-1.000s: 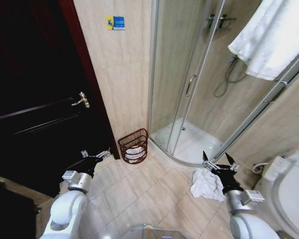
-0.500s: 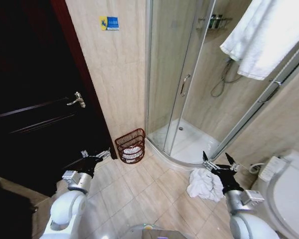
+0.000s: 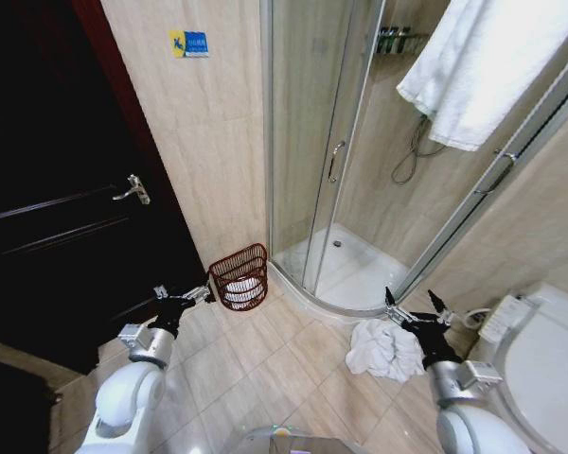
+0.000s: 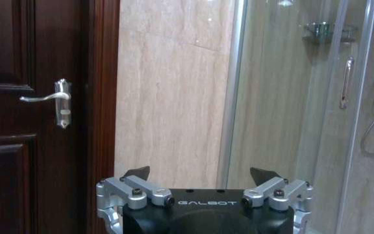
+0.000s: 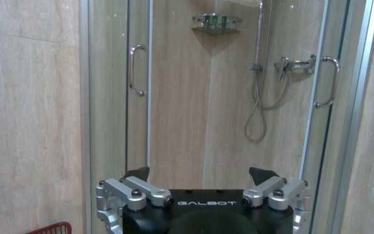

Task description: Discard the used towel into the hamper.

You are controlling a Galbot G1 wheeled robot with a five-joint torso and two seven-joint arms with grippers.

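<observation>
I have both arms parked low and forward, nothing picked yet, so I read this as the approach stage. The used towel [image 3: 383,348] lies crumpled on the floor tiles at about 5 o'clock in the head view, just outside the shower enclosure [image 3: 336,189] curb and near the toilet [image 3: 549,364]; it looks dropped there, which marks it as the one to discard, unlike the clean towel [image 3: 473,66] hanging up at 1 o'clock. The hamper [image 3: 239,277] stands at roughly 7 o'clock from centre, tucked in the corner between the dark door [image 3: 66,218] and the shower glass, upright, with something white already inside. Towel and hamper sit well apart, so a carry across the floor is needed. My right gripper [image 3: 416,307] hovers above and just beside the towel, jaws spread wide, holding nothing, not touching cloth as far as I can tell. My left gripper [image 3: 182,296] hangs near the hamper, jaws also apart and empty. The right wrist view shows the fingers [image 5: 137,174] wide, with the hamper rim [image 5: 50,227] at the corner.
</observation>
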